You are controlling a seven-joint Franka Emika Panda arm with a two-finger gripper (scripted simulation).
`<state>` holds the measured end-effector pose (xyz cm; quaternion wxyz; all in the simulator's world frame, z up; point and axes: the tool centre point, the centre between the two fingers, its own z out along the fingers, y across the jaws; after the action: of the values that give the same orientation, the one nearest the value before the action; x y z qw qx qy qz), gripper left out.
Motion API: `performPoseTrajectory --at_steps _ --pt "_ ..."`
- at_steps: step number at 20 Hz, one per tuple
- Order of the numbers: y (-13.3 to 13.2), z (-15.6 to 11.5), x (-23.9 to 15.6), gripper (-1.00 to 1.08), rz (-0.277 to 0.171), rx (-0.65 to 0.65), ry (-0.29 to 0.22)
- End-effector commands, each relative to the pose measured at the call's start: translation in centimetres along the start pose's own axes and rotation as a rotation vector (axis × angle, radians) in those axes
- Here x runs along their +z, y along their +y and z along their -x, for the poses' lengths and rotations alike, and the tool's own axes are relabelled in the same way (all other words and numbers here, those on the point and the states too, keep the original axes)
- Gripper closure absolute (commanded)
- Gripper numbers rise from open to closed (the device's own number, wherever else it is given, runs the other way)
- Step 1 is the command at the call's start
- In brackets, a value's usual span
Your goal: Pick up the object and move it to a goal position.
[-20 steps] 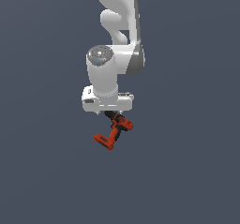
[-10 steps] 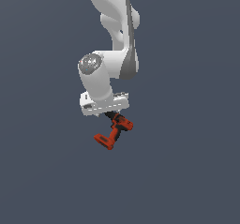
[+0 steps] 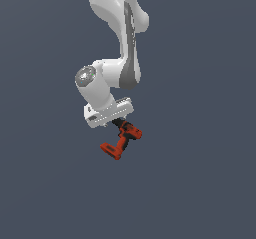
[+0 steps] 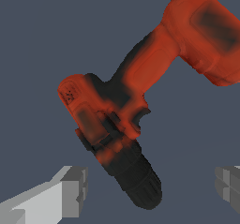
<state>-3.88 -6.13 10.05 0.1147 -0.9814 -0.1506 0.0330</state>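
Since the earlier frames the arm's wrist joint has swung toward the exterior view's left and the upper links have shifted, while the drill (image 3: 122, 140) keeps almost the same position below the gripper (image 3: 118, 122).

Drill location: lying on the plain grey floor. In the exterior view it lies just below the white hand in the picture, its black chuck end uppermost and nearest the hand. The red-orange body slopes down toward the exterior view's left and ends in the blocky red base, which is the lowest part in the picture.

Wrist view: the drill (image 4: 140, 92) fills most of the frame. The black chuck lies between the two fingertips (image 4: 70, 190), nearer the one with the longer visible length. A clear gap shows between the chuck and the other finger pad at the frame edge.

Gripper (image 4: 152, 188) state: contact between the pads and the chuck is not visible in either view, so whether the jaws clamp the drill cannot be determined.
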Motion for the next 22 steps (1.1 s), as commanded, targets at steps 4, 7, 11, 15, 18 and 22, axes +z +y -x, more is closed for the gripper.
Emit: performPoseTrajectory --at_steps 4,7,11,15,18,22 --pt "0.2 0.8 1.2 -1.0 -0.065 -0.084 0.015" --pt "0.3 1.2 1.8 -1.0 -0.099 -0.129 0.027" --pt "0.4 1.7 2.6 -1.0 -0.143 -0.189 0.049" --pt "0.4 2.2 3.2 -1.0 -0.185 -0.248 0.077" --pt "0.4 2.5 3.7 -1.0 -0.215 -0.292 0.102" --pt "0.4 2.9 4.1 -1.0 -0.252 -0.35 0.139"
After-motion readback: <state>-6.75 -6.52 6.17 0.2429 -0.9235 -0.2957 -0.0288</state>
